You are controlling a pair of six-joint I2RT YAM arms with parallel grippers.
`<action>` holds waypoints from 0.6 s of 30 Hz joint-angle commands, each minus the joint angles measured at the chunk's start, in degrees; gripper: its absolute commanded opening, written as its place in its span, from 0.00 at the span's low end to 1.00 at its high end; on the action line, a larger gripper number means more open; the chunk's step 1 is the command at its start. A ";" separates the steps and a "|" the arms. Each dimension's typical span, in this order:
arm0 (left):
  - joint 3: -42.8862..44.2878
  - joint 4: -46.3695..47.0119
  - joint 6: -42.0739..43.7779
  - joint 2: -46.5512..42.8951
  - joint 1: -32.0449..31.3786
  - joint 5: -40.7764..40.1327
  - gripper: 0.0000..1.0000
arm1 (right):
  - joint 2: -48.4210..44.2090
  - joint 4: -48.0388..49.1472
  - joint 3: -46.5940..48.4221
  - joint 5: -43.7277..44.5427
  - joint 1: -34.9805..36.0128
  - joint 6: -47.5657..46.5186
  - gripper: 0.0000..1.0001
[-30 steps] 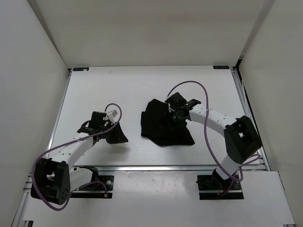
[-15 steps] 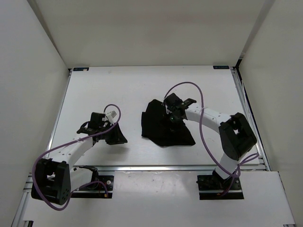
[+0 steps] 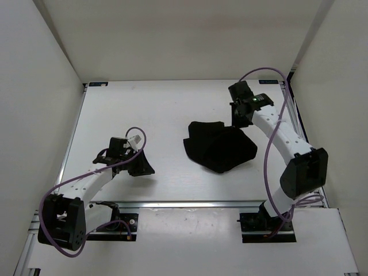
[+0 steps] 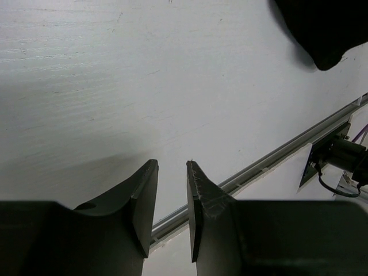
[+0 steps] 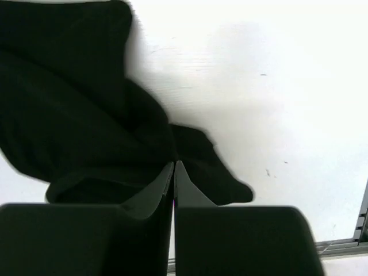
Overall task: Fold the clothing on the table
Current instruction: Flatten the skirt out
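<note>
The clothing point(image 3: 221, 148) lies as a rumpled black heap right of the table's point(image 3: 144, 103) middle, well apart from the near rail and from the far edge. In the overhead view its outline is irregular. A rounded lobe sits on the far left, a broader mass spreads to the right, and a blunt point faces the near side. No straight fold line or squared edge can be seen, so the folding looks to be at an early stage. The garment has not been spread flat, and no neat layer lies over another.

The right gripper point(image 5: 174, 165) reaches over the far right part of the heap. Its jaws are pressed together. In the wrist view dark fabric runs right up to the tips, with a ridge of cloth leading into them. It therefore appears to be pinching an edge of the clothing, though black on black hides how much cloth is caught.

The left gripper point(image 4: 171, 164) hangs over bare table on the near left, well apart from the clothing. Its jaws stand apart with a narrow gap and nothing between them. Only a corner of the garment shows at the upper right of its wrist view.

Nearly all of the work seems to be left. The cloth needs laying out flat, one part needs bringing over another, and the stack needs squaring. The left arm has no hold on the fabric yet.
</note>
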 commanded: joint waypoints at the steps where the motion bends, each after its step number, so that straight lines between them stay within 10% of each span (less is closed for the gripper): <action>1: -0.24 1.77 0.47 -1.72 1.02 1.36 0.38 | 8.87 -2.66 4.63 -2.35 5.07 -0.64 0.00; 9: -0.06 1.60 0.21 -0.93 1.29 1.19 0.37 | 24.05 0.75 34.63 -23.50 14.58 -6.54 0.00; 18: 0.30 1.86 0.38 0.83 0.23 1.62 0.36 | -14.61 45.31 1.11 -31.67 4.66 4.70 0.00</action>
